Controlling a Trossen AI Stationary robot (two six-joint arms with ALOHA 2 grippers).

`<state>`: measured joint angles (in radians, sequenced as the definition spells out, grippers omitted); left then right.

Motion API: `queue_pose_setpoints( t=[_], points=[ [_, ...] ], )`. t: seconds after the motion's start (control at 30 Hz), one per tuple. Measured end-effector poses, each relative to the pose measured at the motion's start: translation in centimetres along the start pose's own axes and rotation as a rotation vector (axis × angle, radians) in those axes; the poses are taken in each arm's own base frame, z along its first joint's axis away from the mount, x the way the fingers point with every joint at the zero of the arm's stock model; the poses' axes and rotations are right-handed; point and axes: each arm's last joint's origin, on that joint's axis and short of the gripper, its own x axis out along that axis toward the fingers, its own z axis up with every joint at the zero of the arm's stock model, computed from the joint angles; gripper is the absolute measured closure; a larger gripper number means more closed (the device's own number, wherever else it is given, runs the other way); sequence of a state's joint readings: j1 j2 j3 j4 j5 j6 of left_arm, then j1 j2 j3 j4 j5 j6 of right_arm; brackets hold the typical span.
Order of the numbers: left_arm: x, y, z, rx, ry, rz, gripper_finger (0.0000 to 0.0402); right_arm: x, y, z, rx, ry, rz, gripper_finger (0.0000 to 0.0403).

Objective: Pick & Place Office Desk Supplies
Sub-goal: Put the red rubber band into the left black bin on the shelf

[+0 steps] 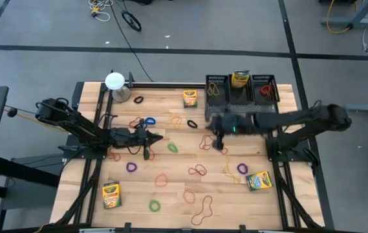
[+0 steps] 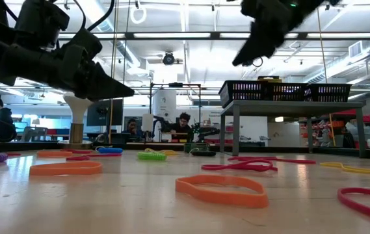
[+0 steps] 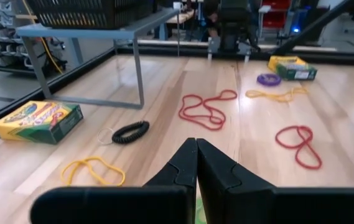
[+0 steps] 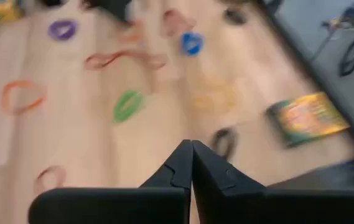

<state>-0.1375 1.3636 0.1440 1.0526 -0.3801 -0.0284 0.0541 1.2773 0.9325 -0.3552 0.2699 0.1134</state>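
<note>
Right now you see the slatted wooden table (image 1: 80, 188), the wire-mesh rack (image 1: 217, 89) at its far edge, boxy crayon boxes (image 1: 110, 194) near its corners, thin looped rubber bands (image 1: 162, 179) scattered throughout; both the left gripper (image 1: 150, 136) and right gripper (image 1: 216, 138) are pinched closed, empty.

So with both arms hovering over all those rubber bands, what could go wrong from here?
The right gripper has its fingers shut with nothing visible between them, so it may have missed its pick. The left gripper is also shut and empty. The red rubber bands lie flat and mostly apart, so one grab would likely lift just one.
</note>
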Motion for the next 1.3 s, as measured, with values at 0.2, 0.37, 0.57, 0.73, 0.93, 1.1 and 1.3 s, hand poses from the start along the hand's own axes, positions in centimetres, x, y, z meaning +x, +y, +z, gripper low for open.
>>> queue_pose_setpoints(
  t=[0.2,0.37,0.57,0.73,0.93,1.1,1.3],
  points=[
    [0.0,0.0,-0.1,0.021,0.01,-0.014,0.0392,0.5,4.7,-4.9,0.038,-0.009,-0.062,0.0399],
    [0.0,-0.1,-0.1,0.016,0.011,-0.039,0.0392,-0.3,6.7,-8.0,0.112,-0.054,-0.184,0.0392],
    [0.0,-0.3,-0.1,-0.053,0.016,-0.092,0.0392,-0.5,7.3,-10.8,0.239,-0.08,-0.229,0.039],
    [0.0,-0.4,-0.1,-0.054,0.018,-0.132,0.0392,0.1,6.4,-13.1,0.297,-0.062,-0.277,0.039],
    [0.0,-0.4,-0.1,-0.081,0.019,-0.128,0.0392,1.3,5.4,-14.7,0.386,-0.036,-0.195,0.0364],
    [0.0,-0.4,-0.1,-0.081,0.018,-0.126,0.0392,2.5,4.3,-14.9,0.415,0.03,-0.186,0.03],
    [0.0,-0.4,-0.1,-0.081,0.018,-0.126,0.0392,4.8,3.3,-15.8,0.433,0.153,-0.187,0.024]
  ],
)
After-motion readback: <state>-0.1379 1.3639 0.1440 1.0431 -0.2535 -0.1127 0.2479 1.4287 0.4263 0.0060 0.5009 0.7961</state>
